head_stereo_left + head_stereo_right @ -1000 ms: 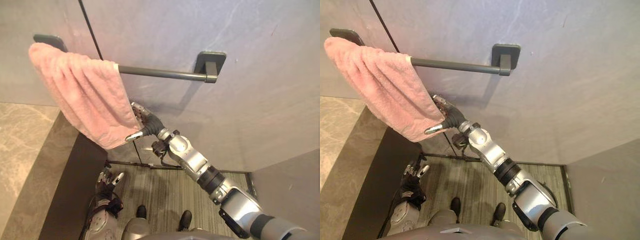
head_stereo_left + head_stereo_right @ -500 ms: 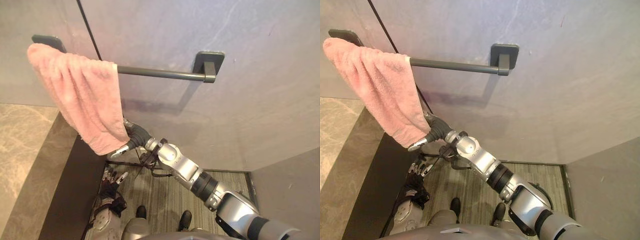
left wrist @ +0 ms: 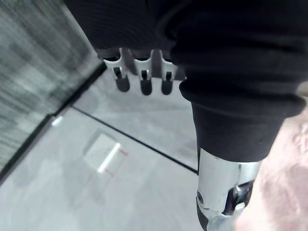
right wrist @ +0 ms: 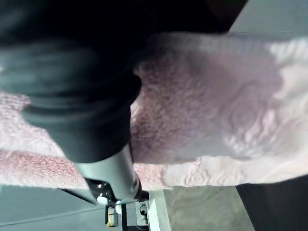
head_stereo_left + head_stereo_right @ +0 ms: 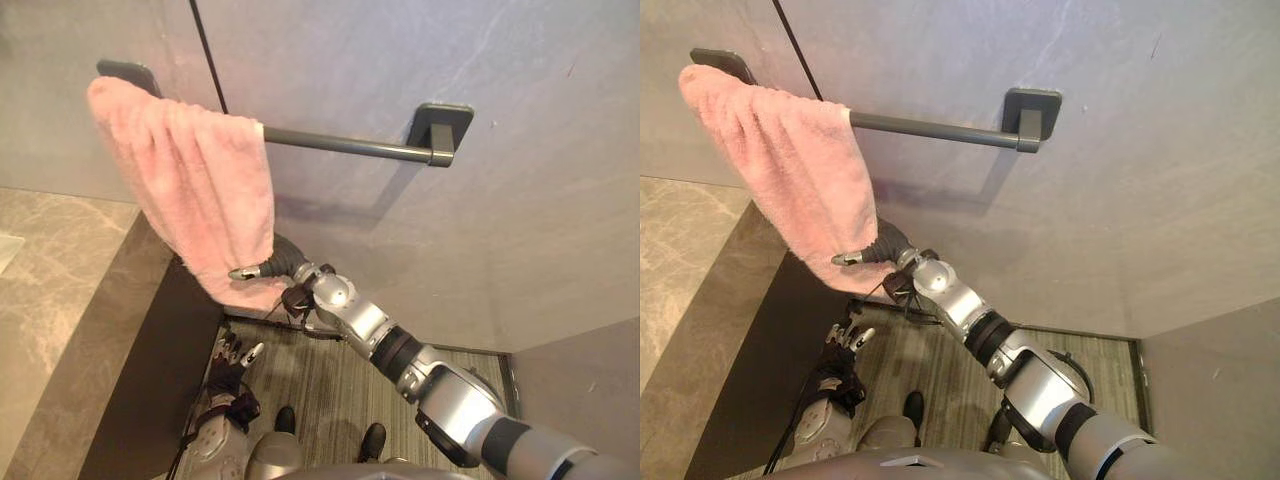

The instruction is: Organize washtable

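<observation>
A: Towel (image 5: 190,170) first. Where?

B: Up on the dark rail (image 5: 350,147) on the grey wall (image 5: 500,230). Pink and fluffy. Hangs over the left end, all bunched up, with most of the rail bare.

A: And the right hand (image 5: 268,268)?

B: Reaches up to the bottom edge of the towel. Touches the cloth right there. Holding it or only touching? Cannot tell, being partly tucked in against the pink.

A: Left hand (image 5: 232,358)?

B: Hangs low, near the floor (image 5: 330,380), well apart from the towel. Fingers (image 3: 144,82) straight and loose, holding nothing.

A: So, how far along?

B: Looks like a good way. Already up on the rail, not lying on the desk (image 5: 50,280). Hanging part done, by the look of it.

A: Left to do?

B: Maybe spreading the towel out flat along the rail, since so crumpled at one end. Maybe a small tug down at the bottom to pull it straight. Then letting go and bringing the arm back down. Anything else to tidy on the desk? Hard to say from the stone corner at the left.
</observation>
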